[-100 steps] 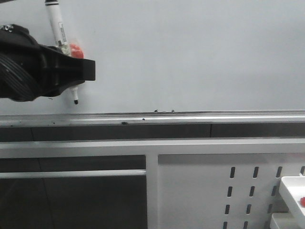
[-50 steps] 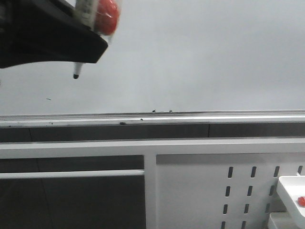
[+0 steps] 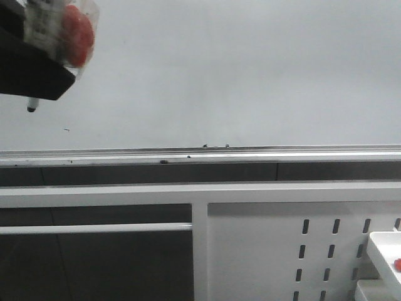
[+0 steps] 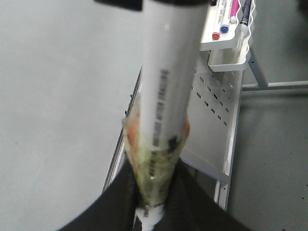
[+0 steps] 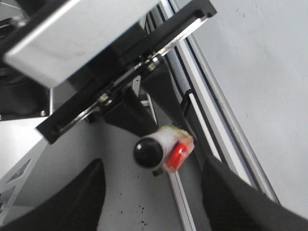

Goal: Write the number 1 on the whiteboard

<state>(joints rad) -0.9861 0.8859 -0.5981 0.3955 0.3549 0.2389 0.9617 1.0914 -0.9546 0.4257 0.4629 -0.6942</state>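
Whiteboard (image 3: 250, 75) blank, no number 1 stroke visible. Left gripper (image 4: 154, 192) clenched on marker (image 4: 166, 106), tip above silver rail (image 3: 250, 153), seemingly off board. Right gripper (image 5: 149, 202) spread, idle. Risk: tape-wrapped marker slipping, stroke skipping.

The left gripper (image 3: 34, 75) is at the upper left of the whiteboard (image 3: 250, 69), with a marker (image 4: 168, 96) clamped between its jaws. The marker tip (image 3: 31, 108) projects below the jaws, above the metal rail (image 3: 250, 155). The slotted panel (image 3: 263, 251) lies below the rail, well right of the jaws. A tray (image 3: 383, 248) sits at its far right.
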